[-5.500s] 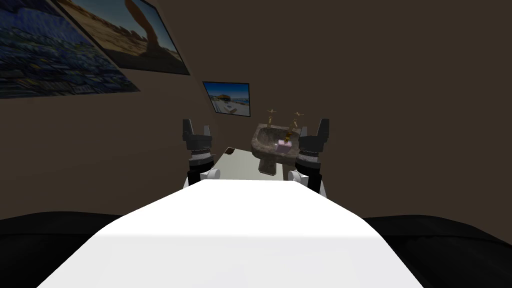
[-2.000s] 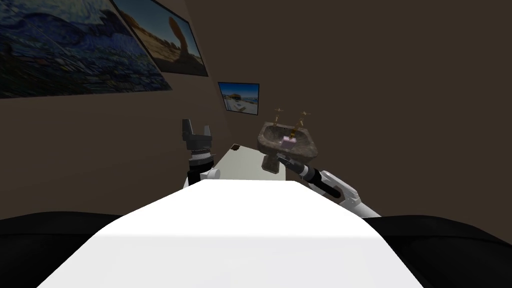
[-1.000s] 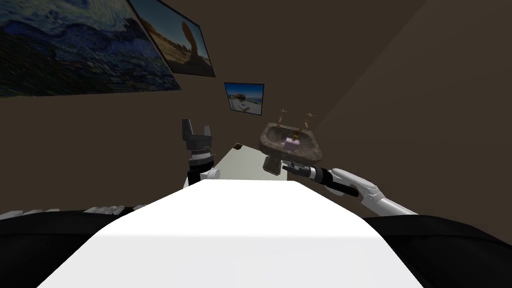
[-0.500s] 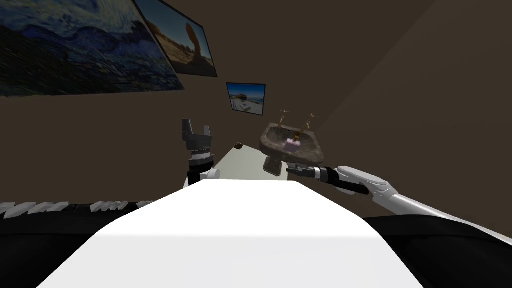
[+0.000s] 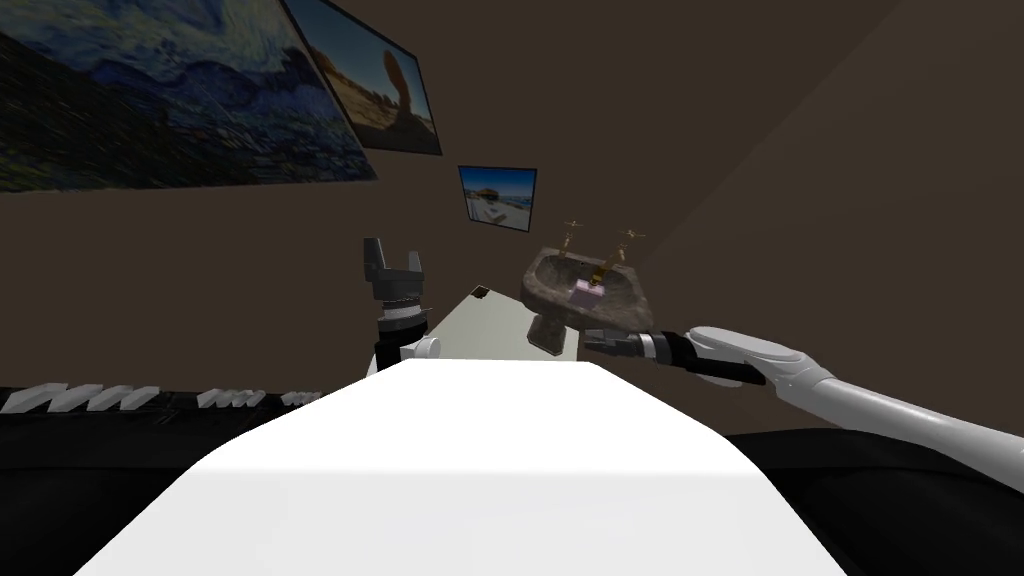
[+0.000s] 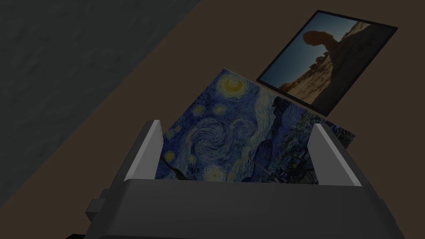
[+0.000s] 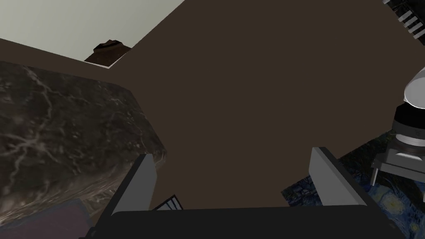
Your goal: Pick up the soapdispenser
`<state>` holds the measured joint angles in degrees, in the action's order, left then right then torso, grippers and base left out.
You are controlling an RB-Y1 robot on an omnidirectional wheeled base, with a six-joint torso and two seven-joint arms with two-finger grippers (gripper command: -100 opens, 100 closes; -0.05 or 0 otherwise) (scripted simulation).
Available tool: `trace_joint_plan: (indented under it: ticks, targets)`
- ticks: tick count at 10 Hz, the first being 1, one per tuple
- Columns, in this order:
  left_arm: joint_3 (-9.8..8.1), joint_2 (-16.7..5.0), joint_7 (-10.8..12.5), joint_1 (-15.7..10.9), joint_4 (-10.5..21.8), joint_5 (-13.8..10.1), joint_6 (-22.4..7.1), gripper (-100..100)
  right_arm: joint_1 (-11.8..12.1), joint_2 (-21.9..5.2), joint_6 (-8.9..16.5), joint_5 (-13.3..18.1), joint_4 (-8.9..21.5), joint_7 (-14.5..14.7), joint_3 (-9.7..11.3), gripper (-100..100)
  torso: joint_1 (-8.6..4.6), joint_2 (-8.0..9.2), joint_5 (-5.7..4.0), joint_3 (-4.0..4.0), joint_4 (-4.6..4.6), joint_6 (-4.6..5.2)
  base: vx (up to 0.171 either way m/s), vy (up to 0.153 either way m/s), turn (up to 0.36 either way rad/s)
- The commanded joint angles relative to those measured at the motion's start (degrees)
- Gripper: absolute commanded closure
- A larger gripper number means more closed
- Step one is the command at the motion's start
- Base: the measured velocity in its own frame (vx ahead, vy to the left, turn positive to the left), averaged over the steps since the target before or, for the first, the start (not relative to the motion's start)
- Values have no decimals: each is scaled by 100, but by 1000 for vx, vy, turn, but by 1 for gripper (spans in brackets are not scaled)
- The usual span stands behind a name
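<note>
the right gripper [image 5: 597, 343], fingers spread, hovers just beside the front rim of the sink [image 5: 541, 287]. the pink soapdispenser [image 5: 587, 293] sits on the sink. the left gripper [image 5: 392, 262] is spread too.

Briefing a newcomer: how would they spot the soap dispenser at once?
Find the dark marbled sink on its pedestal. On it, just in front of the two brass taps, stands the soap dispenser: a small pink box, the only pale thing there.

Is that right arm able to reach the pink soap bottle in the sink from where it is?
Probably yes: the right end effector, open, hovers at the rim of the sink, near the soap dispenser, but it aims past it.
</note>
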<state>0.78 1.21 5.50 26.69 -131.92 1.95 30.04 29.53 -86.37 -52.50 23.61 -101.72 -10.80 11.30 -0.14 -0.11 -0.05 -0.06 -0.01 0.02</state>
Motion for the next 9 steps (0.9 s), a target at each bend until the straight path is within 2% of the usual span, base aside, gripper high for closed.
trace_joint_plan:
  ticks: [1, 3, 4, 5, 6, 8, 9]
  targets:
    - [0, 0, 0, 0, 0, 0, 0, 0, 42, -286, -52, 100, 256, -3, 23, -100, 0, 0, 0, 0, 0, 0, 24, -56, 109]
    - [0, 0, 0, 0, 0, 0, 0, 0, 42, -539, -52, 100, 256, -3, 23, -100, -5, -1, -2, -1, 0, 0, 10, -35, 39]
    - [0, 0, 0, 0, 0, 0, 0, 0, 95, -741, -68, 173, 448, -4, 24, -100, 5, 3, 0, 2, 1, 1, 12, -29, 95]
    - [0, 0, 0, 0, 0, 0, 0, 0, 95, -920, -68, 173, 448, -4, 24, -100, 4, 2, 1, 1, 0, -2, 15, -37, 73]
    - [0, 0, 0, 0, 0, 0, 0, 0, 147, -1078, -77, 239, 628, 0, 21, -100, 2, 0, 0, 0, 0, 0, 10, -45, 150]
    - [0, 0, 0, 0, 0, 0, 0, 0, 147, -1304, -77, 239, 628, 0, 21, -100, -4, 1, -2, 0, 0, 1, 8, -43, 35]
    - [0, 0, 0, 0, 0, 0, 0, 0, 199, -1487, -80, 298, 793, 6, 15, -100, 2, 3, -1, 2, 1, 2, 1, -29, 113]
